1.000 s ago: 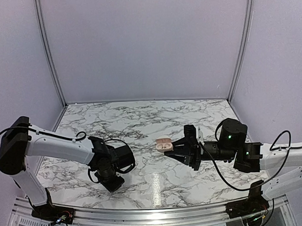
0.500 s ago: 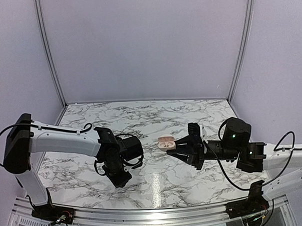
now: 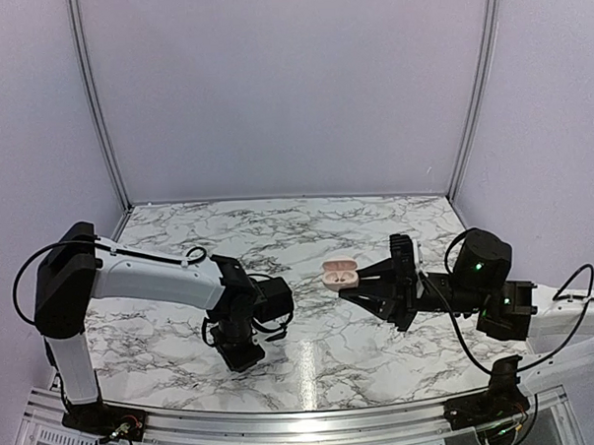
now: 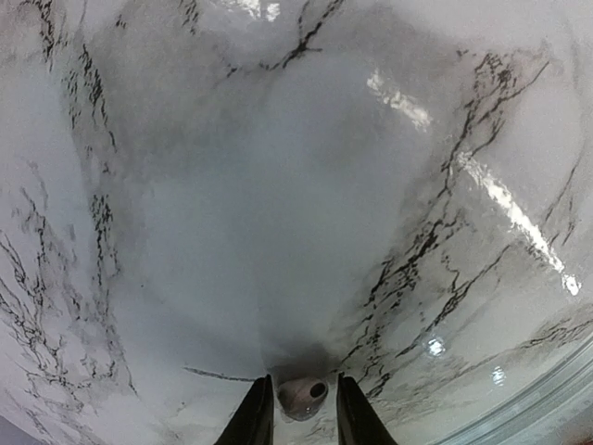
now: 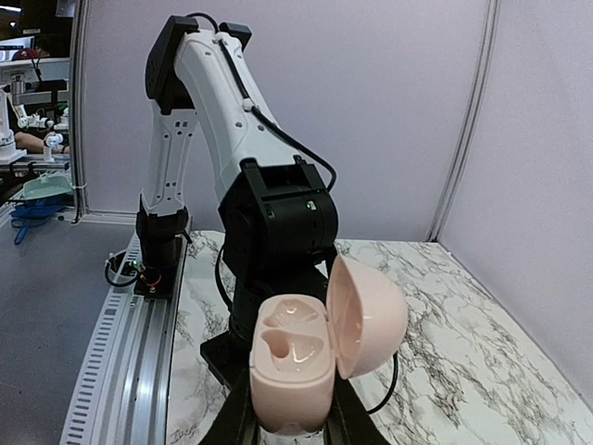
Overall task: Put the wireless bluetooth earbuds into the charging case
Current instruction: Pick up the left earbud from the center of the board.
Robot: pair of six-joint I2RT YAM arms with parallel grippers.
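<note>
Charging case (image 5: 289, 363), lid hinged open and both sockets vacant, is held clamped at its base by the right hand (image 3: 367, 291) above the marble bench (image 4: 278, 185), while one small earbud (image 4: 302, 396) lies between the left hand's still-open fingers, on the bench.

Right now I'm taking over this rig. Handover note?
Left gripper: jaws closing around a small rounded piece, apparently one earbud, low over the table.
Right gripper: jaws clamped on the charging case, lid open, held off the table.
Done: case open, one earbud between the left fingers, not yet gripped.
Left: both sockets look empty. Seat this earbud, then find the second, which is not in view.
</note>
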